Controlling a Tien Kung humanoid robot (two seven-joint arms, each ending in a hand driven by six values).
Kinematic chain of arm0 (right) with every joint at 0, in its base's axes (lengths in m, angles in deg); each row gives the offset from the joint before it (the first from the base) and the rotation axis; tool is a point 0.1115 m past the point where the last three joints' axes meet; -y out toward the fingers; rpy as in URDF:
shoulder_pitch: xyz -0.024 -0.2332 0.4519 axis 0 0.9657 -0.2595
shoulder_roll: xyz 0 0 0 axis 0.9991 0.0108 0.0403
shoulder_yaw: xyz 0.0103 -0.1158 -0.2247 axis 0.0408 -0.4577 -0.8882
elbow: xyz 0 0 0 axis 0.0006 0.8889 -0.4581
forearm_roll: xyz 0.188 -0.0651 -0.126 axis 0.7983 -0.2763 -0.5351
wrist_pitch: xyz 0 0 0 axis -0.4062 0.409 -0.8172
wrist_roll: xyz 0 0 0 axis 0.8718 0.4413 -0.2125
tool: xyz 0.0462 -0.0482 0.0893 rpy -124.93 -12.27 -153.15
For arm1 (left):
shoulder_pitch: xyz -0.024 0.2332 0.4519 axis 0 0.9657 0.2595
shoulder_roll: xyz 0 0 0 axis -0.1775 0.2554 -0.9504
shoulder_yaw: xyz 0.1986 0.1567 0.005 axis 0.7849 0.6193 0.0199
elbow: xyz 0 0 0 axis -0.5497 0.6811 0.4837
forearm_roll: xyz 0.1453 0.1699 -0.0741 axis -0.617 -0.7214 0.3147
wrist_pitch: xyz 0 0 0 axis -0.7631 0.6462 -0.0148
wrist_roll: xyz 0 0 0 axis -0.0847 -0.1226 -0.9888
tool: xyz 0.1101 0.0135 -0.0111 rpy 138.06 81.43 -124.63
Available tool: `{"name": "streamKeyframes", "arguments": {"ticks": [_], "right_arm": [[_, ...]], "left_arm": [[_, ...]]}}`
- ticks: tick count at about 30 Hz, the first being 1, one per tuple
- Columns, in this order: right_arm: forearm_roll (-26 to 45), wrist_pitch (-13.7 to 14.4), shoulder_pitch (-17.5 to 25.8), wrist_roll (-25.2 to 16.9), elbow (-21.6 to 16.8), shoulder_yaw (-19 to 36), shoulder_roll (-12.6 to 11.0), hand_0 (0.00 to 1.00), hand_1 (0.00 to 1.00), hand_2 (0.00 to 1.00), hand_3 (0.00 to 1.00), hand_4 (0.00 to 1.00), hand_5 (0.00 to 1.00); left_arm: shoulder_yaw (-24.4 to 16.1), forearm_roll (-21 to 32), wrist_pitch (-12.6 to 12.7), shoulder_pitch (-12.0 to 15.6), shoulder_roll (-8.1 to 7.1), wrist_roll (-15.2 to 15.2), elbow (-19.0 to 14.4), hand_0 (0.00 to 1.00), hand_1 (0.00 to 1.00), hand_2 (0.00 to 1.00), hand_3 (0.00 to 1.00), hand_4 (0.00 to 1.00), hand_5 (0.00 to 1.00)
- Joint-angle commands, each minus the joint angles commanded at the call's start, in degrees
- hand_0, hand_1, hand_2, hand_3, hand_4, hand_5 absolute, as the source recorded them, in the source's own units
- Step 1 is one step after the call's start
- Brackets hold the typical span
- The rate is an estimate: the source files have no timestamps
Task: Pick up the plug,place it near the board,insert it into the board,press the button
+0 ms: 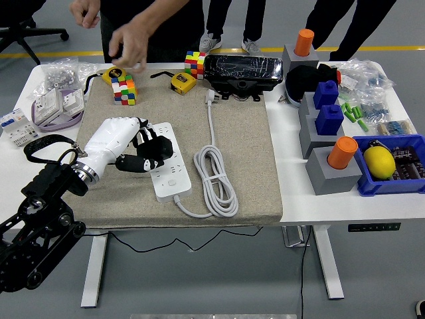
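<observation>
A white power strip (171, 166) lies lengthwise on the grey mat (246, 153). Its white cable (216, 176) is coiled to the right and runs up to the white plug (211, 98), which lies loose near the mat's far edge. My left hand (151, 149), white-shelled with black fingers, hovers over the strip's left and upper part, fingers loosely spread and holding nothing. It covers some of the strip's sockets. The plug is well away from the hand, up and to the right.
A person's hand (135, 43) reaches in above a Rubik's cube (123, 90) at the far left. Yellow tape measures (182, 82), a second cube (194, 63) and a black device (242, 73) line the far edge. Grey blocks (332, 169) and a blue bin (392, 166) stand at the right.
</observation>
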Motion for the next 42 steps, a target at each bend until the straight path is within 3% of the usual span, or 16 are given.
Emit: {"name": "streamKeyframes", "arguments": {"ticks": [14, 42], "right_arm": [[-0.1, 0.1, 0.1, 0.2, 0.0, 0.0, -0.1, 0.783, 0.727, 0.731, 0.765, 0.998, 0.998], [0.8, 0.1, -0.4, 0.0, 0.0, -0.7, -0.3, 0.783, 0.727, 0.73, 0.765, 0.998, 0.998]], "left_arm": [[1.7, 0.7, 0.7, -2.1, 0.1, -1.2, 7.0, 0.249, 0.333, 0.364, 0.515, 0.752, 0.002], [2.2, 1.6, 1.9, -5.6, -0.22, -3.3, 13.1, 0.252, 0.345, 0.372, 0.521, 0.751, 0.002]]}}
